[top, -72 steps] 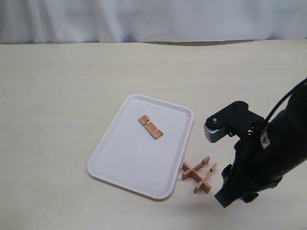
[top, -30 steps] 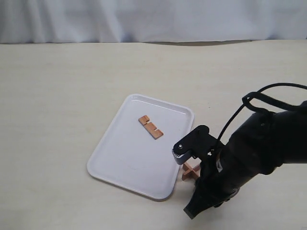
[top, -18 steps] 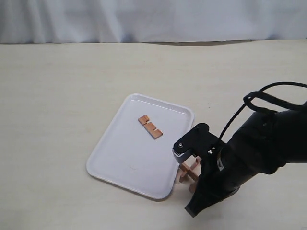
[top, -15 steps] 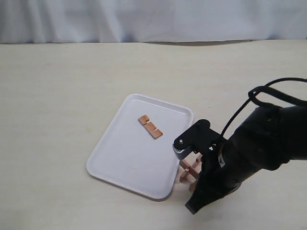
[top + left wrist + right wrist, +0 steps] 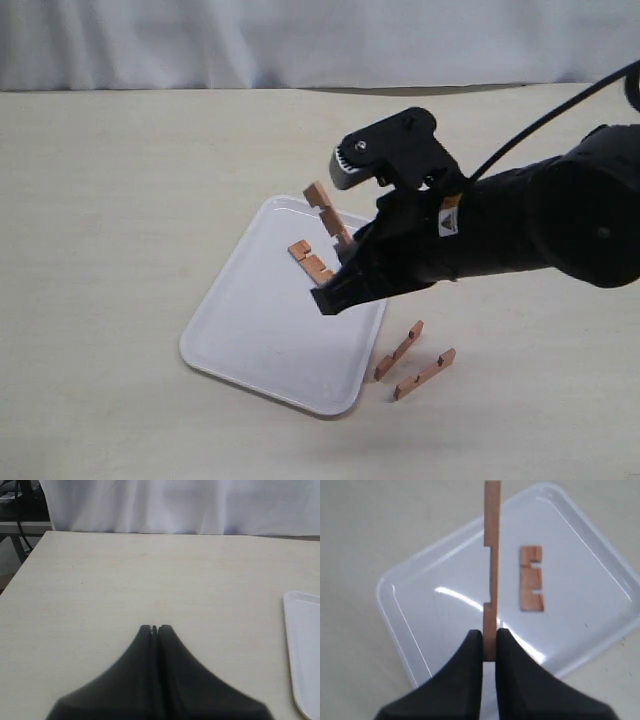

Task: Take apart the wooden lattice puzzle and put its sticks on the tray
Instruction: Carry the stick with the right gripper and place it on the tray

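The right gripper [image 5: 489,640] pinches a stick [image 5: 492,540] by one end, the rest jutting past its fingertips over the tray [image 5: 245,325], mid-frame in the exterior view. The left gripper [image 5: 154,629] is closed, empty.

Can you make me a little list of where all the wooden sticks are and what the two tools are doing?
sticks in view: four
held stick: pinched in the right tool, lifted over the tray
stick on tray: one, lying flat
loose sticks: two, apart, on the table beside the tray
left tool: shut, empty, above the table
puzzle: all taken apart
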You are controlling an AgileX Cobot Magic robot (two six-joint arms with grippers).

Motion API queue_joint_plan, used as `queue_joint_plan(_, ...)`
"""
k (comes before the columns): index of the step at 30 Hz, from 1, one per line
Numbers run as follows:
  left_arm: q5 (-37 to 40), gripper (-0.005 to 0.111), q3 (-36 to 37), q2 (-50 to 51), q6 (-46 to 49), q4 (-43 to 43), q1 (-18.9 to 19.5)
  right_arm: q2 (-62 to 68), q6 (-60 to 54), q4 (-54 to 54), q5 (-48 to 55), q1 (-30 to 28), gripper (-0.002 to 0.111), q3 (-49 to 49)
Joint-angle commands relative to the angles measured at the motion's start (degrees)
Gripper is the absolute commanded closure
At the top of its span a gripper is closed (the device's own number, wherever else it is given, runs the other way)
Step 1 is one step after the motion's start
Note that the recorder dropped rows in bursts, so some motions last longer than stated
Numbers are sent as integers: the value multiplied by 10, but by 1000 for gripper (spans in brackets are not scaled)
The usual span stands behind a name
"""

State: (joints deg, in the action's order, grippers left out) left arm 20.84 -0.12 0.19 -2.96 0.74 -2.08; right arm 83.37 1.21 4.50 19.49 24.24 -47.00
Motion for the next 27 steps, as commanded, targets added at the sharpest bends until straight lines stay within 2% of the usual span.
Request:
queue_joint_plan(1,-1,107,1,-2,-1,1,0,67,-23,21,-56,20,104,-27)
queue_joint_plan(6,-1,107,1,-2,-1,1,0,161,-23,21,-10,20,104,-94)
queue_joint_plan(13,-1,107,1,-2,-1,1,0,243,-19,34,19,20,103,-134)
queue_joint_plan(17,-1,107,1,-2,-1,1,0,266,-19,81,18,20,90,-137)
queue_joint_plan(20,-3,107,1,-2,-1,1,0,265,-20,103,42,20,75,-143)
queue_joint_plan(24,-3,107,1,-2,-1,1,0,248,-47,105,180,20,56,-205)
queue_joint_plan(27,-3,107,1,-2,-1,1,0,229,-78,103,282,20,52,-258)
